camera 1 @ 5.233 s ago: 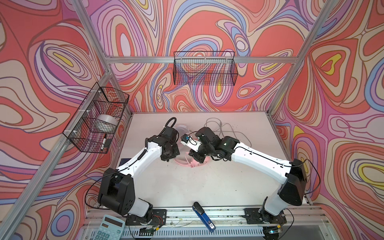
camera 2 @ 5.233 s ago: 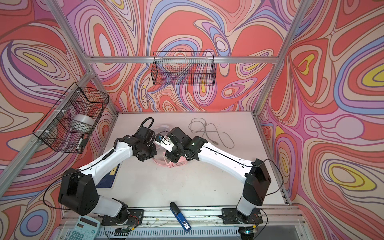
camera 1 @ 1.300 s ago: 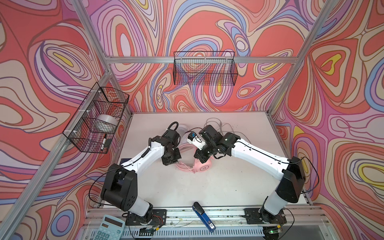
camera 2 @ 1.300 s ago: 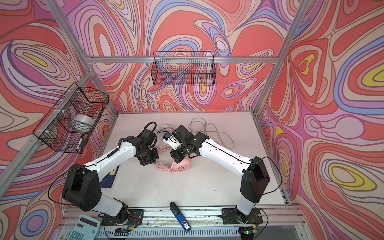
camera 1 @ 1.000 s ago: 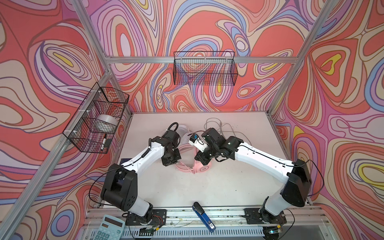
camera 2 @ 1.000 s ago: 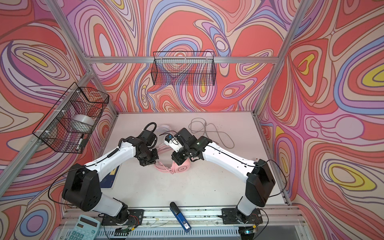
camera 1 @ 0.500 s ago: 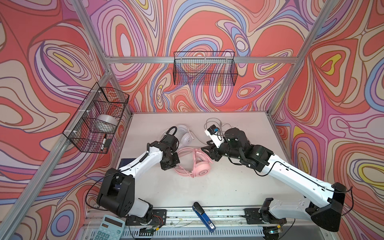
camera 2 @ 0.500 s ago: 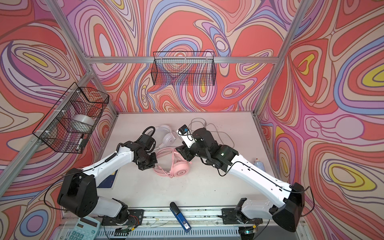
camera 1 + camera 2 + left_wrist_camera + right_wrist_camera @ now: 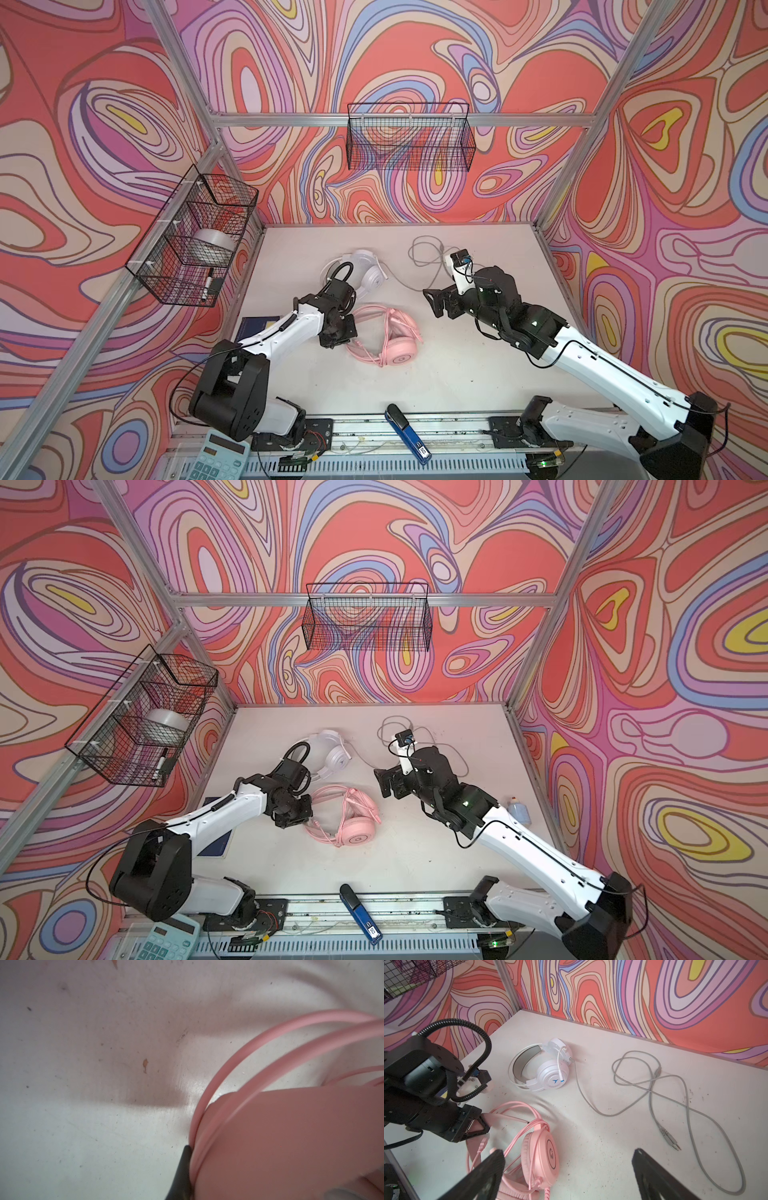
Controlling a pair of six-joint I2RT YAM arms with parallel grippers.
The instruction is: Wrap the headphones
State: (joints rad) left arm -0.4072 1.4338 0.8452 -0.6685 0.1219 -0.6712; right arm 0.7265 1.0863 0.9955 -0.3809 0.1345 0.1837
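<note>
The pink headphones (image 9: 390,338) (image 9: 353,814) lie mid-table, earcups stacked, with the pink cable (image 9: 527,1132) looped round the bands beside the cups. My left gripper (image 9: 337,334) (image 9: 291,816) is shut on the pink headband; in the left wrist view one black finger (image 9: 181,1169) presses the band (image 9: 280,1142), and the other finger is hidden. My right gripper (image 9: 432,303) (image 9: 568,1153) hovers wide open and empty to the right of the pink earcup (image 9: 550,1155). The white headphones (image 9: 365,270) (image 9: 548,1072) lie further back, their grey cable (image 9: 652,1088) sprawled loose.
A blue stapler (image 9: 407,432) and a calculator (image 9: 220,457) sit at the front rail. A dark notebook (image 9: 254,328) lies under the left arm. Wire baskets hang on the left wall (image 9: 195,241) and back wall (image 9: 409,141). A small bottle (image 9: 517,810) stands at the right edge.
My right gripper has opened, let go of the pink headphones and drawn back to the right. The left gripper has kept its hold on the headband.
</note>
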